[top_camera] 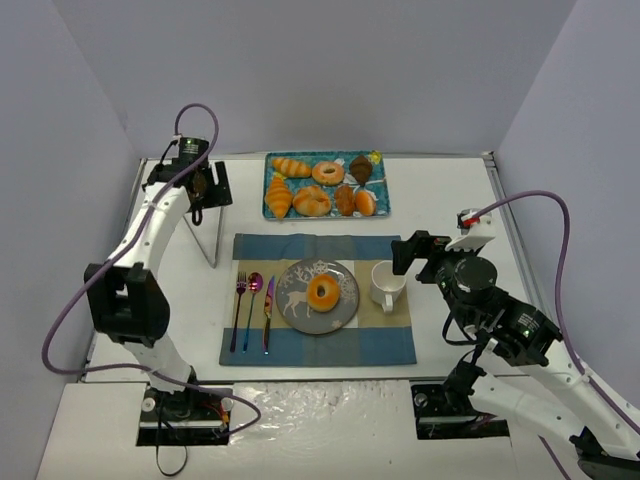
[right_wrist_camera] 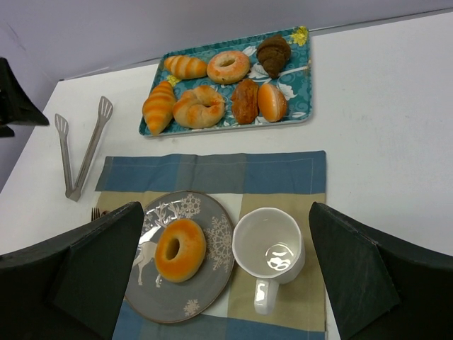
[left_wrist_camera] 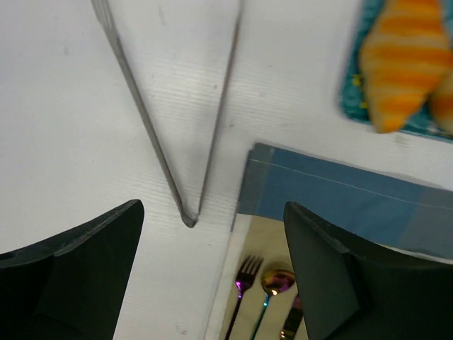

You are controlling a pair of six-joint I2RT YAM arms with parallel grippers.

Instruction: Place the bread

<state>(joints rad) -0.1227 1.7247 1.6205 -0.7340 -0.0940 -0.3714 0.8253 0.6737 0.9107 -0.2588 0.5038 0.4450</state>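
The bread (top_camera: 322, 292), a glossy golden-orange ring bun, lies flat on the grey reindeer plate (top_camera: 345, 312) in the middle of the placemat. It also shows in the right wrist view (right_wrist_camera: 180, 249), on the plate (right_wrist_camera: 177, 303). My right gripper (top_camera: 412, 253) is open and empty, raised to the right of the plate and above the mug; in its own view (right_wrist_camera: 225, 210) the bun and mug lie between its jaws, well below. My left gripper (top_camera: 205, 188) is open and empty at the far left, above the tongs (top_camera: 205, 235); its view (left_wrist_camera: 212, 273) shows nothing held.
A teal tray (top_camera: 378, 208) of croissants, a paler ring doughnut and other pastries sits at the back (right_wrist_camera: 296, 71). A white mug (top_camera: 385, 285) stands right of the plate (right_wrist_camera: 269, 251). Fork, spoon and knife (top_camera: 253, 310) lie on the checked placemat (top_camera: 320, 348). The tongs (right_wrist_camera: 81, 152) lie on the table to its left.
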